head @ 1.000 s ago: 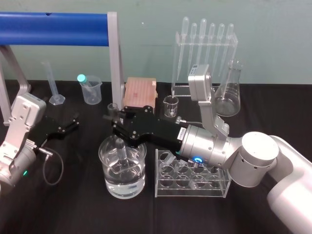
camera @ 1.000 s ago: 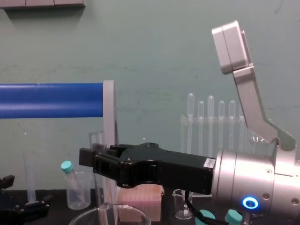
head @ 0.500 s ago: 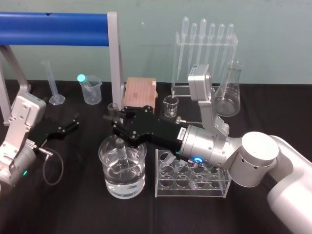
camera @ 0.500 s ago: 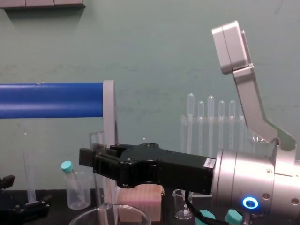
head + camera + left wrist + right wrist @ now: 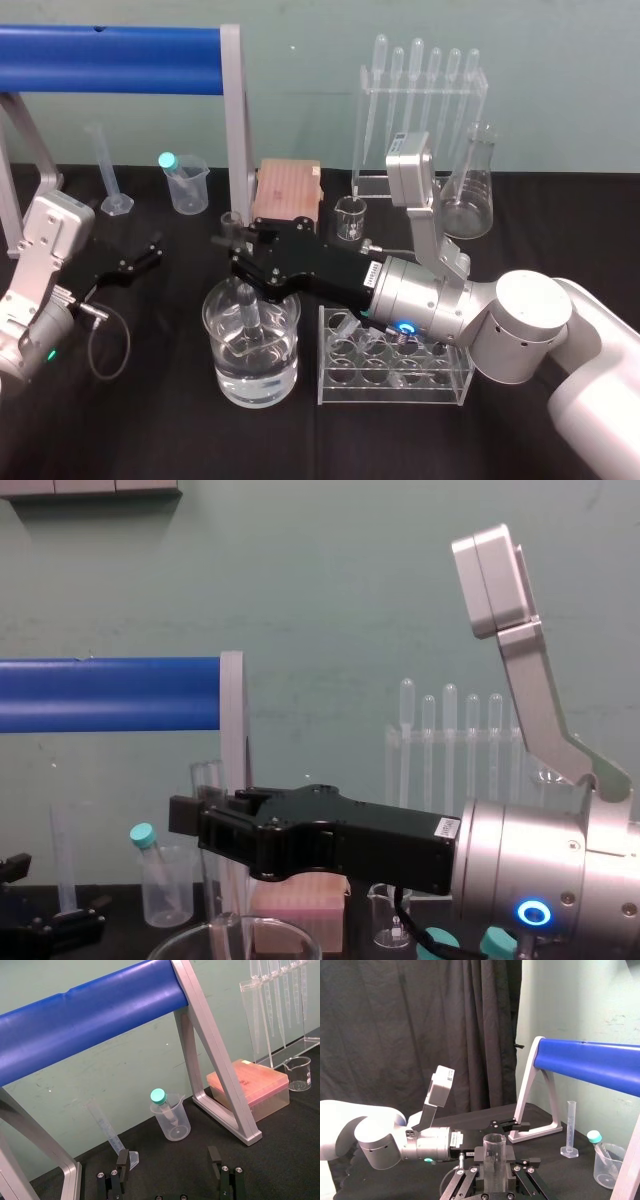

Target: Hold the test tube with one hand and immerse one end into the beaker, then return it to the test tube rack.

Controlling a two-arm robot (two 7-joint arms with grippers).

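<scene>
The clear test tube (image 5: 233,228) stands upright in my right gripper (image 5: 238,262), which is shut on its upper part. Its lower end dips into the water of the wide glass beaker (image 5: 219,345) at front centre. In the right wrist view the test tube (image 5: 493,1150) sits between the black fingers (image 5: 460,1178). The chest view shows the right gripper (image 5: 205,827) on the test tube (image 5: 208,780) above the beaker rim (image 5: 190,938). The clear test tube rack (image 5: 450,392) stands just right of the beaker. My left gripper (image 5: 140,262) rests open at the far left, and in its wrist view the left gripper (image 5: 168,1170) holds nothing.
A blue bar on a grey frame (image 5: 110,45) spans the back left. Beneath it stand a graduated cylinder (image 5: 108,172) and a plastic beaker with a teal-capped tube (image 5: 188,185). A pink box (image 5: 287,190), a small beaker (image 5: 350,218), a dropper stand (image 5: 420,90) and a conical flask (image 5: 468,190) line the back.
</scene>
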